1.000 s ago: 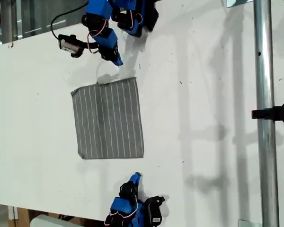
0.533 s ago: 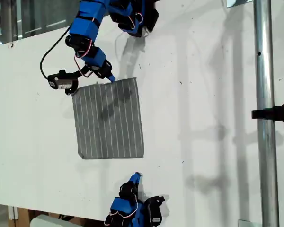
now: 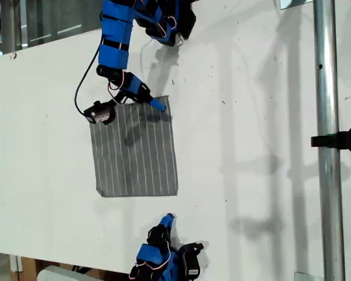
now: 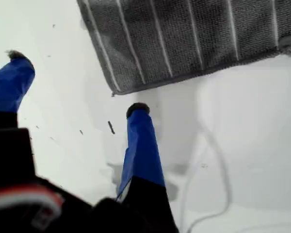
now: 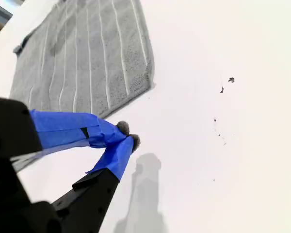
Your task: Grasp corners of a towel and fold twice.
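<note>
a: where was the towel (image 3: pixel 134 152)?
b: flat on the white surface (image 3: pixel 251 117), unfolded, stripes running between the two arms. no fold in it yet.
a: so which step?
b: my read: first corner grasp, approach only. my first gripper (image 3: pixel 158 105) was at the corner (image 3: pixel 167 98) on the exterior view's upper right of the cloth. in the first wrist view the jaws were spread wide, nothing held, with that corner (image 4: pixel 114 92) just ahead of one fingertip (image 4: pixel 137 109), near the hem but apart from it.
a: other arm?
b: my second gripper (image 3: pixel 168 218) sat low in the exterior view, off the cloth. jaws clenched on nothing in the second wrist view, the nearest corner (image 5: pixel 150 85) a short way off.
a: next move needs?
b: my guess: the first jaws drop and nudge forward so one finger goes under the hem, then pinch. the second gripper would have to release and reach its own corner before any lift. thin hem, flat on the surface, so easy to skate over.
</note>
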Robot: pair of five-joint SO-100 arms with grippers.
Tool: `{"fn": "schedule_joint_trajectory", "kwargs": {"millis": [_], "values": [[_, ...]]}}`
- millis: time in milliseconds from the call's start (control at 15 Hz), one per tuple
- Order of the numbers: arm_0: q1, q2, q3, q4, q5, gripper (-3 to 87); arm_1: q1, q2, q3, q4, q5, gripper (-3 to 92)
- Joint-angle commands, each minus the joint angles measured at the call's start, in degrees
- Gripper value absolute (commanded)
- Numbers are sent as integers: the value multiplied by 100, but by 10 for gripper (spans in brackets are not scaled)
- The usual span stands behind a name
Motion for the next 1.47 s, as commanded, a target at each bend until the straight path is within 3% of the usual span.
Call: {"fn": "schedule_joint_trajectory", "kwargs": {"millis": [0,333,467,533,733,867,1000,1200,1333,1400], "values": [[-44,35,18,9,0,-28,105,-483,105,-686,-114,395],[-62,35,18,18,-9,-28,79,-1626,-158,-1072,-149,350],[-88,35,18,18,-9,-28,167,-1740,-255,-1063,-246,248],[-79,35,18,18,35,-28,211,-1811,-316,-1046,-237,46],[70,-88,-466,-237,105,-27,123,-1828,-325,-1063,-290,-2],[132,-1793,-1793,-562,343,-27,97,-1828,-334,-1116,-308,-2],[123,-4482,-4025,-439,1301,-27,44,-1828,-334,-1151,-325,-2],[-387,-7937,-7550,976,3226,-20,9,-1828,-334,-1169,-352,-2],[-703,-9431,-8833,1222,4377,74,-26,-1828,-316,-1178,-352,-2],[-835,-9923,-9158,1230,4658,195,-35,-1811,-290,-1178,-352,-2]]}}
